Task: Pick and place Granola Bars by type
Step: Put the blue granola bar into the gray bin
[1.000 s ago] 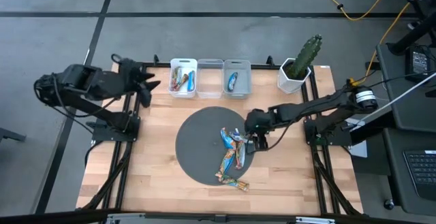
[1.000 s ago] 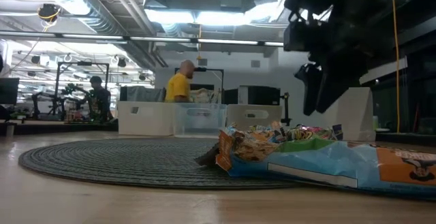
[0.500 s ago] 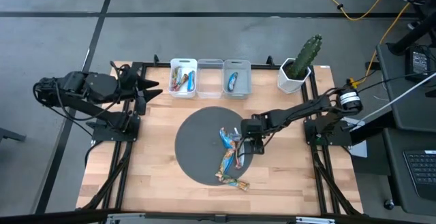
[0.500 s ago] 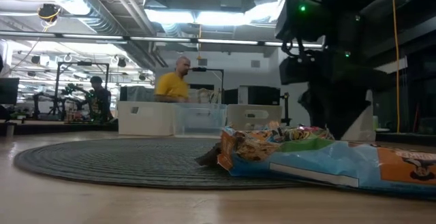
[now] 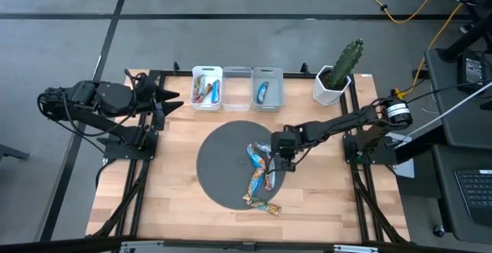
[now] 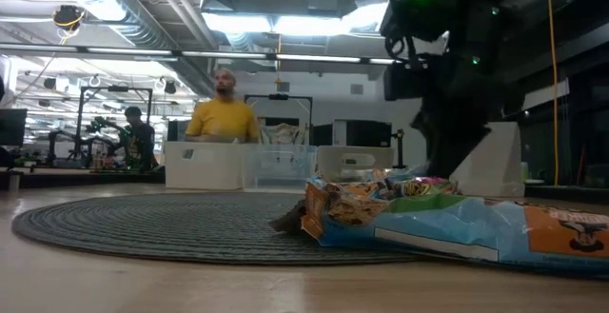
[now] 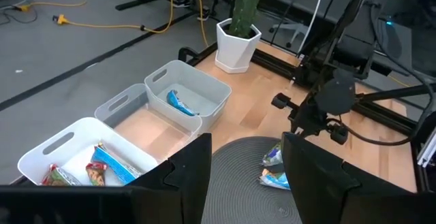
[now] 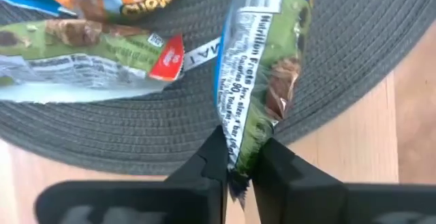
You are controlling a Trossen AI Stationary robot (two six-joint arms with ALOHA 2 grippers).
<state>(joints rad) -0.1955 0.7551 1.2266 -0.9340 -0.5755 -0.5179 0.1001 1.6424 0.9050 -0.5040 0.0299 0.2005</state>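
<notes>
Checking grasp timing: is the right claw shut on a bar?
Shut: the right claw pinches the end of a green-wrapped bar over the mat.

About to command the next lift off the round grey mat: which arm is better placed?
Right. The right gripper is already pinched on the end of a green-and-blue crinkled granola bar on the round grey woven mat. The left gripper waits off the mat beside the white bins.

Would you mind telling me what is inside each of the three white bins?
The left bin holds several wrapped bars. The middle bin shows only its bare floor. The right bin holds one blue bar. Anything beneath the left bin's bars is covered.
</notes>
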